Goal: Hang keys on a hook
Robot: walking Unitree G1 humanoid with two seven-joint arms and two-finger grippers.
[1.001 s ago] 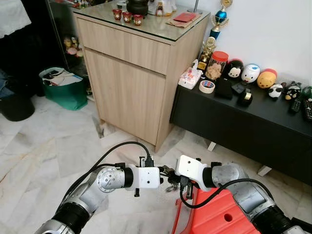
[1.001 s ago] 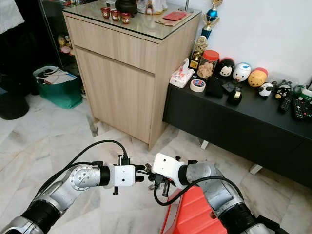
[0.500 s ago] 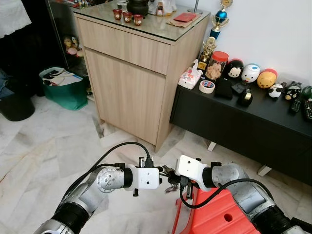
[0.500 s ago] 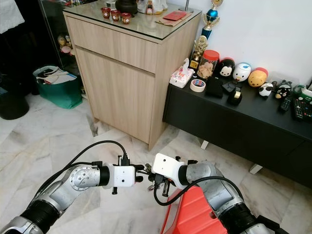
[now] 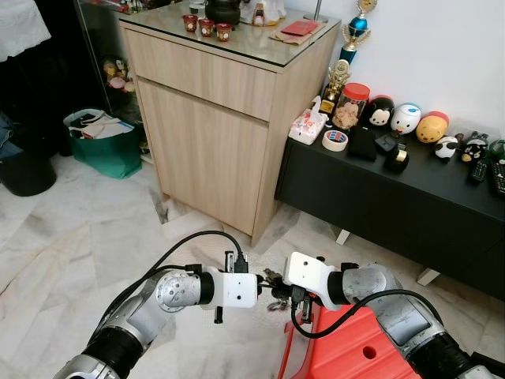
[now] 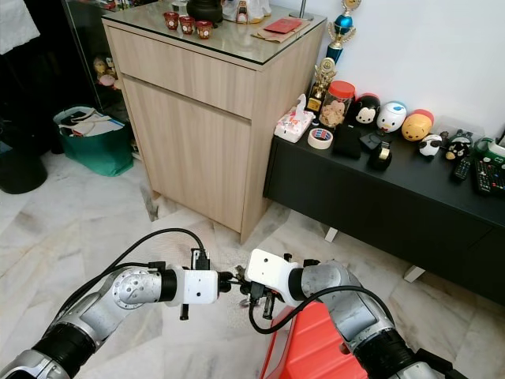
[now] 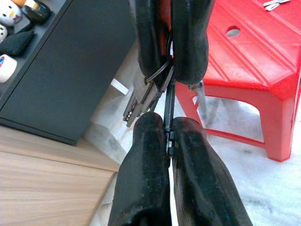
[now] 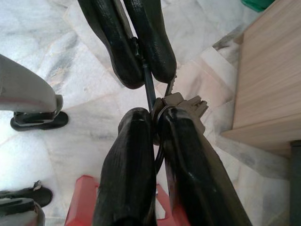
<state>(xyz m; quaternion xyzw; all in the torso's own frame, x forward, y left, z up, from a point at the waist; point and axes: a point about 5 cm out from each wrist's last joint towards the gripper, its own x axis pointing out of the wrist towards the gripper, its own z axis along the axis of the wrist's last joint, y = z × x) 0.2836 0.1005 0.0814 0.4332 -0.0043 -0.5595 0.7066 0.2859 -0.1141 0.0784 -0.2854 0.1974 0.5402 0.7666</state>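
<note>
Item: key bunch (image 8: 181,104), mid-air beside red stool (image 5: 355,347), pinched by right gripper (image 8: 155,125). I'd release the keys slowly, checking the ring's hold.

A pale marble floor (image 5: 71,237) carries a tall wooden cabinet (image 5: 213,118) at far centre, a green bag (image 5: 106,146) to its left and a red plastic stool (image 5: 355,347) at near right. The cabinet's glass top (image 5: 245,39) holds three small red cups (image 5: 207,26), a dark pot (image 5: 223,10) and a red booklet (image 5: 300,28). To the right, a low black bench (image 5: 394,197) bears a tissue pack (image 5: 308,126), a roll of tape (image 5: 335,140), a red-lidded jar (image 5: 351,105), trophies (image 5: 353,35) and round toy figures (image 5: 406,118).
</note>
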